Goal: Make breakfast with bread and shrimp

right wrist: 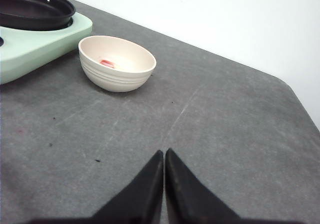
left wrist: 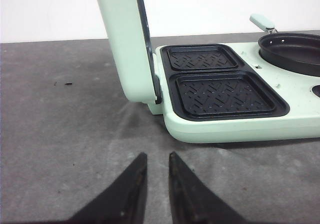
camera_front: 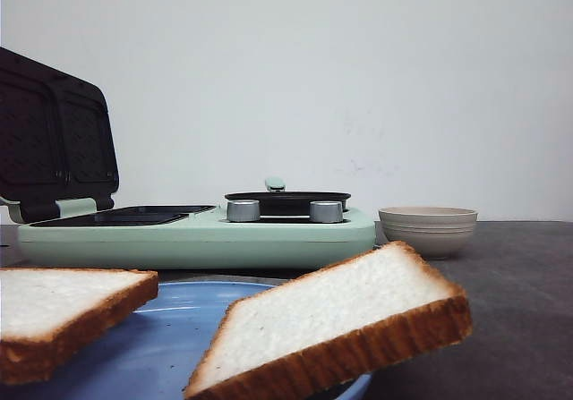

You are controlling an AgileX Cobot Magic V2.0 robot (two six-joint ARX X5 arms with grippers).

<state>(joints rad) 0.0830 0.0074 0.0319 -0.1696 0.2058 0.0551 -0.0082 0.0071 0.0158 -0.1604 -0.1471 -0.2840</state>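
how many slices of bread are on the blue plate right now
2. One square white bread slice with brown crust lies at the left of the blue plate; the other rests tilted over its right rim. More could lie below the frame.

We count two slices of bread (camera_front: pixel 63 315) (camera_front: pixel 345 324) on one blue plate (camera_front: pixel 170 346). One green breakfast maker (camera_front: pixel 197 232) has two grill plates (left wrist: pixel 200 58) (left wrist: pixel 227 94), two knobs (camera_front: pixel 243 210) (camera_front: pixel 326 212) and one pan (camera_front: pixel 288 201). One bowl (camera_front: pixel 428 230) holds one pink piece (right wrist: pixel 106 62).
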